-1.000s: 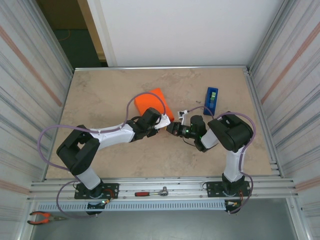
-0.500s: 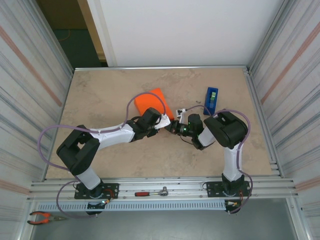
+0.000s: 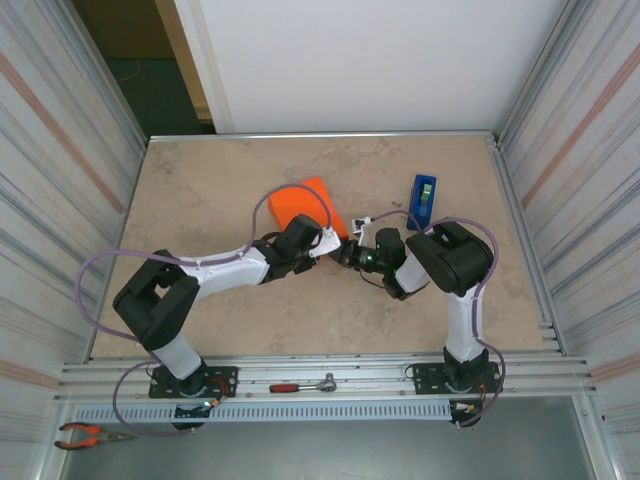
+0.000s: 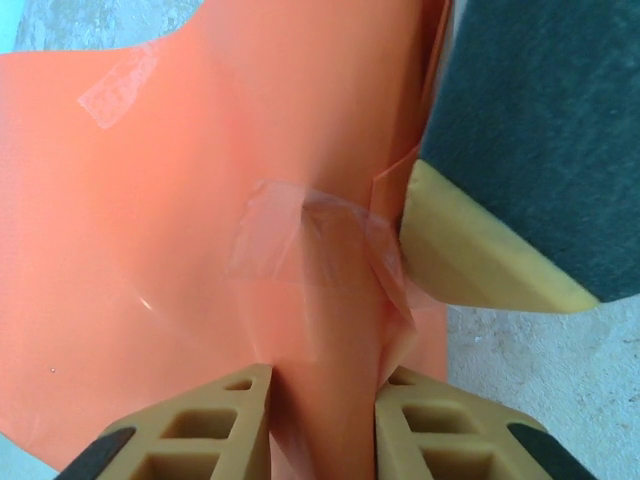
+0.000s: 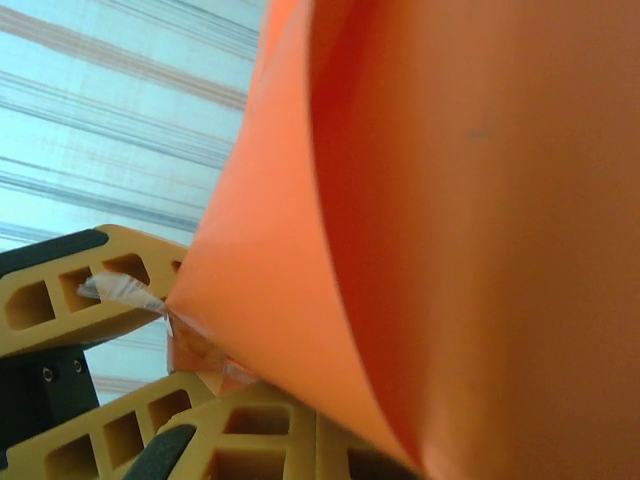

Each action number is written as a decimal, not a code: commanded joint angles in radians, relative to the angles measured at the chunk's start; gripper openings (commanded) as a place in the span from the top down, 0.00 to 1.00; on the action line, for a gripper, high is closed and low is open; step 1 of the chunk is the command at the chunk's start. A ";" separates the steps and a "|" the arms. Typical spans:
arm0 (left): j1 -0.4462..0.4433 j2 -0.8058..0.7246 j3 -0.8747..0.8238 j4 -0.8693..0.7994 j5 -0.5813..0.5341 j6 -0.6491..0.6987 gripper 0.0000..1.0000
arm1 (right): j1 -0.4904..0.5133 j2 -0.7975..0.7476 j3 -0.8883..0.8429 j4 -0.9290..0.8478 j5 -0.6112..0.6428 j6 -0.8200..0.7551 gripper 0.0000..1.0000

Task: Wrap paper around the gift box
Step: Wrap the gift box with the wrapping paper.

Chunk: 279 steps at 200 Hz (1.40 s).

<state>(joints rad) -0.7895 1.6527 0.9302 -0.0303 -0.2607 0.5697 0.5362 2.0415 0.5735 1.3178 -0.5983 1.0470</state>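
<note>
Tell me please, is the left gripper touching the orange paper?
Touching. The left wrist view shows the left gripper pinching a fold of the paper.

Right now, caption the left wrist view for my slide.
Left gripper pinches a fold of orange paper beside a clear tape patch.

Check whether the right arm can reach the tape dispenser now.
Probably yes: the dispenser stands on bare table just beyond the right gripper, nothing between them, though that gripper is shut at the paper.

Left tool [image 4: 322, 395] pinched — right tool [image 3: 348, 256] closed
</note>
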 commanded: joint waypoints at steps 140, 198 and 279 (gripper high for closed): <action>0.157 -0.209 -0.009 -0.064 0.373 -0.196 0.54 | 0.023 -0.083 -0.016 -0.048 -0.001 0.007 1.00; 0.237 -0.239 -0.030 -0.008 0.338 -0.287 0.48 | 0.041 -0.092 0.031 -0.111 -0.008 -0.014 1.00; 0.242 -0.242 -0.057 0.015 0.229 -0.310 0.43 | 0.024 -0.325 -0.016 -0.373 -0.028 -0.115 1.00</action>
<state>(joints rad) -0.5514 1.4384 0.8867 -0.0471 0.0109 0.2840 0.5674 1.8023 0.5415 1.0805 -0.6071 1.0080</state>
